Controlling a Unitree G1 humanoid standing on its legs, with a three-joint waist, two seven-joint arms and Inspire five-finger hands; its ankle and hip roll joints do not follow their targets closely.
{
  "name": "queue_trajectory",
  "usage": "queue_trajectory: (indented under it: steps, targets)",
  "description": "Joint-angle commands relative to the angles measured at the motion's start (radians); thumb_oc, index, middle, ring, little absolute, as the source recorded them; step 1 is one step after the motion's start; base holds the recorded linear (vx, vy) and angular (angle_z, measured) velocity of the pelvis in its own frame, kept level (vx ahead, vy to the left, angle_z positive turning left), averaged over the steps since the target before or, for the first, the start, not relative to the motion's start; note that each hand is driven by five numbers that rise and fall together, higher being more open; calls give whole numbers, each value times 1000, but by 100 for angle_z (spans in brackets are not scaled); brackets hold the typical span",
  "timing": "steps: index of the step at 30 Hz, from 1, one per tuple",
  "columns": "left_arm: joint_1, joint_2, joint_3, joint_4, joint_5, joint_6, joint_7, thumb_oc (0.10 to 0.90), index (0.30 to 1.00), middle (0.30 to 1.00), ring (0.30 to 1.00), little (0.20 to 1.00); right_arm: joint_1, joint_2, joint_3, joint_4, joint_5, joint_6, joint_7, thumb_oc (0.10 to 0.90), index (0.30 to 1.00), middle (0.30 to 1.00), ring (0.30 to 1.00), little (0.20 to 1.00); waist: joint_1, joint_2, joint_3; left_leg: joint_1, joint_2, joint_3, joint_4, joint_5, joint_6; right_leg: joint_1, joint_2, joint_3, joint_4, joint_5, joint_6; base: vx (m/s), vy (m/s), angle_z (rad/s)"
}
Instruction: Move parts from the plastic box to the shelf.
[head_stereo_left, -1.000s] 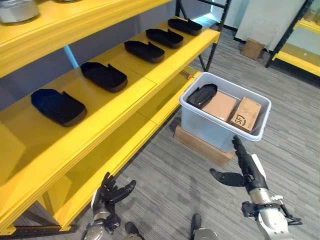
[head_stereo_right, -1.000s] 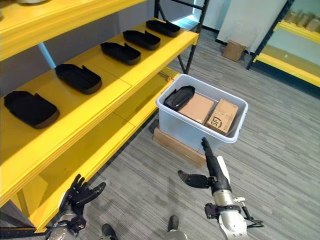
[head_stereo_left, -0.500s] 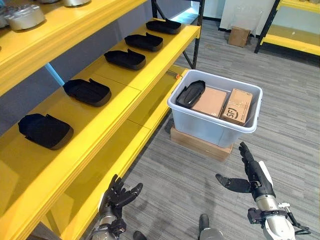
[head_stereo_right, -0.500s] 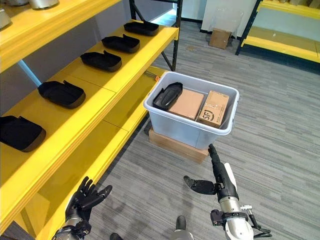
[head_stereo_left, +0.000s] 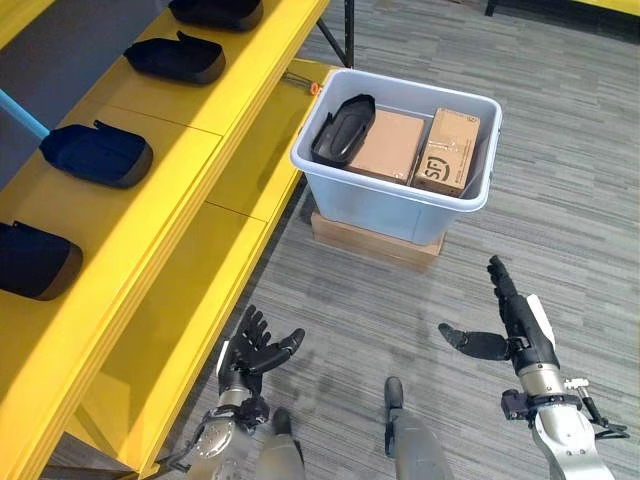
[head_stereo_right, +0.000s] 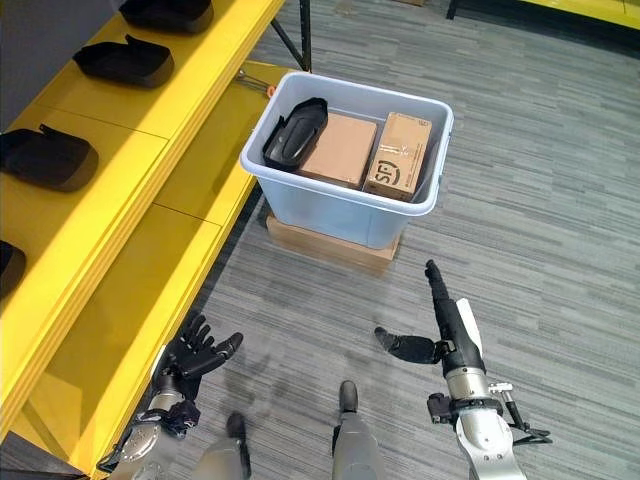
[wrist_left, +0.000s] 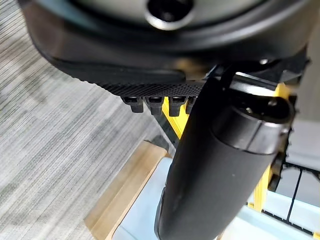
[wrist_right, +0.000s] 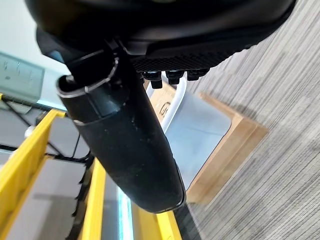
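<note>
In the box lies a black part; both hands, left and right, hover open; the right wrist view shows its cardboard base.

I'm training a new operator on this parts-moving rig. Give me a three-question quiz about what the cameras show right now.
1. True or false: the right hand is holding a part.
2. What lies in the plastic box beside the black part? A) two cardboard boxes B) a metal bowl C) nothing
3. Fill in: the plastic box stands on a ____ on the floor.

Key: 1 false, its fingers are straight and empty; 2 A; 3 flat cardboard box.
</note>
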Motion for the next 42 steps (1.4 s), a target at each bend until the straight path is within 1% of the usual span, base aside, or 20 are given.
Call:
queue_trajectory:
  steps: [1,5,7,14,20,23,24,25,27,28,29,30,31,32,33,34,35,37,39,42]
  targets:
    - [25,62,83,-100,7,-93,-1,900,1000,1000,1000,1000,-34,-30,-1,-110,0,-110,-13,900,1000,1000,1000,1000,51,5,-30,-20,41,-94,-169,189,-33,118,50,38,30,-152,49,261,250,-63]
    - [38,52,85,-94,-1,-92,-12,900,1000,1000,1000,1000,-19,-22,0,-119,10,-108,12,900,1000,1000,1000,1000,52,11,-41,16,50,-72,-147,172,-26,139,50,70,48,-172,59,133,192,-88]
    - [26,66,73,-99,2,-92,-19,900,1000,1000,1000,1000,5,-4,-9,-128,10,-96,36,900,1000,1000,1000,1000,40,-6,-50,15,25,-20,-74,139,-14,147,14,83,47,-158,75,139,288,-39]
    - [13,109,66,-107,6,-83,-2,900,1000,1000,1000,1000,-4,26,21,-128,4,-74,57,900,1000,1000,1000,1000,17,-35,-116,81,-11,99,-77,71,29,142,-57,113,-17,-91,124,133,172,-51]
    - [1,108,69,-96,8,-73,-1,900,1000,1000,1000,1000,-34,28,26,-126,11,-73,58,900,1000,1000,1000,1000,14,-53,-155,96,-33,105,28,-29,55,180,-93,115,-27,-72,151,139,87,-13]
    - [-12,113,62,-87,16,-65,3,900,1000,1000,1000,1000,-36,40,25,-125,8,-72,58,900,1000,1000,1000,1000,11,-50,-149,124,-66,103,39,-61,91,159,-99,135,96,-45,168,65,190,1]
    - [-19,117,57,-84,32,-61,8,900,1000,1000,1000,1000,-31,55,27,-125,8,-72,59,900,1000,1000,1000,1000,-2,-42,-135,148,-84,101,24,-68,113,91,-84,161,243,32,171,23,244,-2]
    - [-26,121,55,-83,37,-60,11,900,1000,1000,1000,1000,-30,60,29,-125,8,-72,58,900,1000,1000,1000,1000,-8,-36,-122,162,-91,102,19,-71,124,48,-73,167,322,82,166,14,277,-24]
    - [-35,128,51,-88,55,-52,16,900,1000,1000,1000,1000,-34,66,40,-129,11,-72,57,900,1000,1000,1000,1000,-11,-13,-91,198,-87,116,8,-80,145,-24,-53,127,436,90,148,43,237,-33]
    - [-35,127,50,-89,60,-52,15,900,1000,1000,1000,1000,-34,70,43,-133,15,-74,57,900,1000,1000,1000,1000,-10,-11,-80,233,-93,135,-1,-96,148,-53,-93,60,433,75,139,59,149,-41]
    - [-36,127,51,-89,60,-52,15,900,1000,1000,1000,1000,-34,70,43,-133,15,-73,57,900,1000,1000,1000,1000,-10,-10,-81,232,-92,135,-4,-93,148,-54,-93,59,430,78,138,210,105,-53]
    - [-31,123,50,-92,52,-51,-1,900,1000,1000,1000,1000,-34,70,45,-129,20,-74,57,900,1000,1000,1000,1000,-22,-18,-91,284,-110,152,-42,-107,138,-59,-110,-8,286,55,134,317,-18,-63]
    - [-25,117,53,-84,43,-52,-5,900,1000,1000,1000,1000,-40,65,47,-120,27,-76,59,900,1000,1000,1000,1000,-33,-28,-92,321,-119,162,-67,-115,123,-65,-112,-40,97,80,147,395,-74,-43]
    - [-22,113,59,-80,40,-55,-4,900,1000,1000,1000,1000,-45,63,50,-121,28,-77,60,900,1000,1000,1000,1000,-36,-35,-93,339,-117,172,-78,-122,111,-88,-137,-57,-2,109,161,244,-95,-27]
    - [-22,113,59,-79,40,-56,-4,900,1000,1000,1000,1000,-45,62,50,-120,28,-77,60,900,1000,1000,1000,1000,-37,-30,-88,346,-111,171,-80,-124,110,-71,-131,-64,-19,117,161,213,-140,-18]
    - [-10,111,60,-78,46,-58,-5,900,1000,1000,1000,1000,-44,55,51,-133,19,-77,59,900,1000,1000,1000,1000,-39,-32,-91,365,-100,177,-84,-135,94,-80,-154,-62,-85,148,179,196,-116,1]
    - [-5,109,60,-77,42,-60,-9,900,1000,1000,1000,1000,-33,53,49,-139,17,-78,65,900,1000,1000,1000,1000,-39,-37,-95,378,-103,177,-90,-138,87,-52,-140,-53,-105,135,177,273,-164,6]
    - [9,89,61,-78,46,-63,-22,900,1000,1000,1000,1000,-16,48,41,-145,11,-79,69,900,1000,1000,1000,1000,-30,-56,-125,395,-106,180,-88,-155,75,-13,-145,-79,-119,160,178,251,-146,2]
    - [13,78,59,-82,45,-60,-25,900,1000,1000,1000,1000,-11,41,35,-146,11,-78,68,900,1000,1000,1000,1000,-33,-53,-136,395,-96,172,-82,-159,67,1,-141,-90,-119,164,177,201,-143,9]
    - [34,53,62,-88,24,-61,-26,900,1000,1000,1000,1000,-1,26,18,-156,24,-75,67,900,1000,1000,1000,1000,-39,-35,-162,407,-53,157,-83,-157,44,23,-115,-111,-85,128,163,198,-169,40]
